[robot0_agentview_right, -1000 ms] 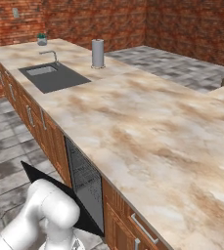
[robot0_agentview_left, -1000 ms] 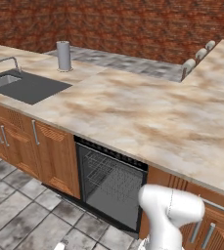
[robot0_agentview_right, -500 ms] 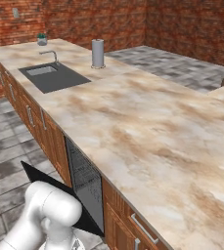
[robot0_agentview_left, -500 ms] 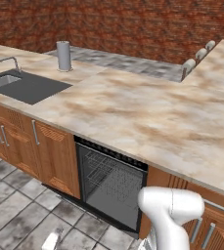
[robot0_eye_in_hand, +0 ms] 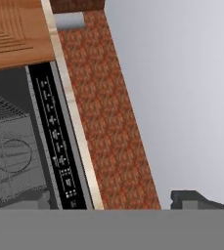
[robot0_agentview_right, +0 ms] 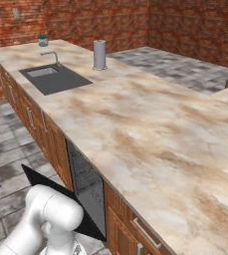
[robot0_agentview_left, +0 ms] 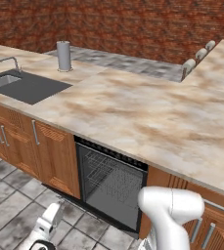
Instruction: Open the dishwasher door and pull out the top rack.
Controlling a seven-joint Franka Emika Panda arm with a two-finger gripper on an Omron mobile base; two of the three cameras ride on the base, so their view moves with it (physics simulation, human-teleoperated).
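My gripper (robot0_agentview_left: 49, 220) hangs low before the open dishwasher; whether my jaws are parted, I cannot tell. The door (robot0_agentview_right: 60, 196) lies flat, pointing outward. The rack (robot0_agentview_left: 114, 177) sits inside, lengthwise across the opening ahead.

a grey cylinder (robot0_agentview_left: 63, 55) stands near the worktop's (robot0_agentview_left: 147, 112) back edge, beside the dark sink (robot0_agentview_left: 23, 86) with its faucet (robot0_agentview_left: 11, 62).

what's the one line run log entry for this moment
door: open, folded down | top rack: inside dishwasher, not pulled out | gripper: low by the floor, left of the opening, state unclear
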